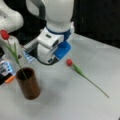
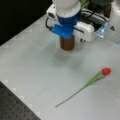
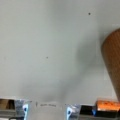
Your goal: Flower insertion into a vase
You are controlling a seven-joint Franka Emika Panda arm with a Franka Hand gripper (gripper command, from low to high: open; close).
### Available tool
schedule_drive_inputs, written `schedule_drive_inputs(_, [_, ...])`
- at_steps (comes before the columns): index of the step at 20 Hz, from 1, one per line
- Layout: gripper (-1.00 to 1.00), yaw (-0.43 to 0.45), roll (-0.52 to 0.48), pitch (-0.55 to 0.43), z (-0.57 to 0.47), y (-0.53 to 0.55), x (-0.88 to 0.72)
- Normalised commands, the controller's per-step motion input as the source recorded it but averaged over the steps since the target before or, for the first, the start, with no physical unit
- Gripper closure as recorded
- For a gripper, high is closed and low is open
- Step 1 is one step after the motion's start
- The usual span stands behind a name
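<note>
- At lower left in a front view, the vase (image 1: pixel 28 86) holds one tulip (image 1: pixel 5 34).
- Another tulip (image 1: pixel 85 76) lies on the surface (image 1: pixel 75 105).
- End effector (image 1: pixel 28 53) near the vase; whether it is wide or narrow, I cannot tell.

No readable text, labels, brands, numbers or signs anywhere.

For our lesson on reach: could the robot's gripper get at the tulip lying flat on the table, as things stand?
Probably yes. The tulip on the table lies in the open, apart from the vase, which already holds another tulip. Nothing lies over it. The gripper hangs near the vase, holding nothing, and the table between looks bare.
</note>
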Motion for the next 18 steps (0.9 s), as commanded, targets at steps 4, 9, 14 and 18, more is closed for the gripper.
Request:
schedule_drive_inputs(4, [-1.0, -0.161, 0.058, -0.426, -0.23, 0.52, -0.16])
schedule_drive_inputs(9, [-1.0, -0.189, 0.052, -0.311, -0.31, 0.38, -0.18])
schedule_drive_inputs(14, [-1.0, -0.141, 0.082, -0.221, -0.36, 0.22, -0.05])
schedule_drive_inputs(18, [-1.0, -0.065, 0.121, -0.173, -0.28, 0.11, 0.06])
